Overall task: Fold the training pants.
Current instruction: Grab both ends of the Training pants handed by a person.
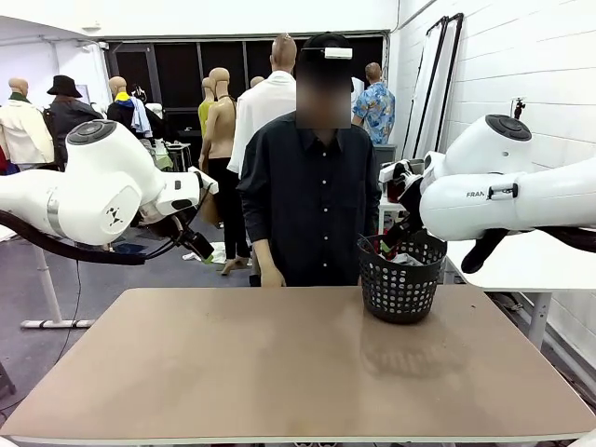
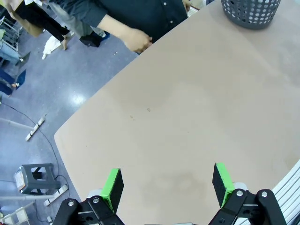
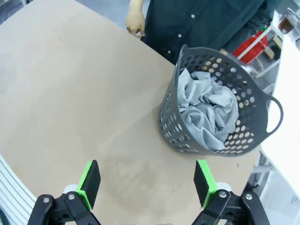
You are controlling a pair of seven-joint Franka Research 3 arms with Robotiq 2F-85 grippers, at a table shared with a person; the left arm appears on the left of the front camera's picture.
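Note, reading from the left: your left gripper point(image 2: 167, 183) hangs above the left half of the table point(image 1: 279, 363), jaws spread wide with nothing between the green pads. At the far edge, near the middle, a person stands with one hand point(image 2: 136, 40) just beyond the table's edge, touching nothing. Toward the far right corner the black mesh basket point(image 3: 171, 124) stands upright. Inside it lie the training pants point(image 3: 206, 108), bunched into a crumpled grey heap below the rim. Your right gripper point(image 3: 146, 183) hovers above the surface on the near side of the basket, apart from it, likewise spread wide and empty. Judged from this, the task has not begun: the pants are neither lifted out nor laid flat, and no fold is made. What is left, as far as you can tell, is everything: taking the pants from the basket, spreading them on the bare surface, then folding them.
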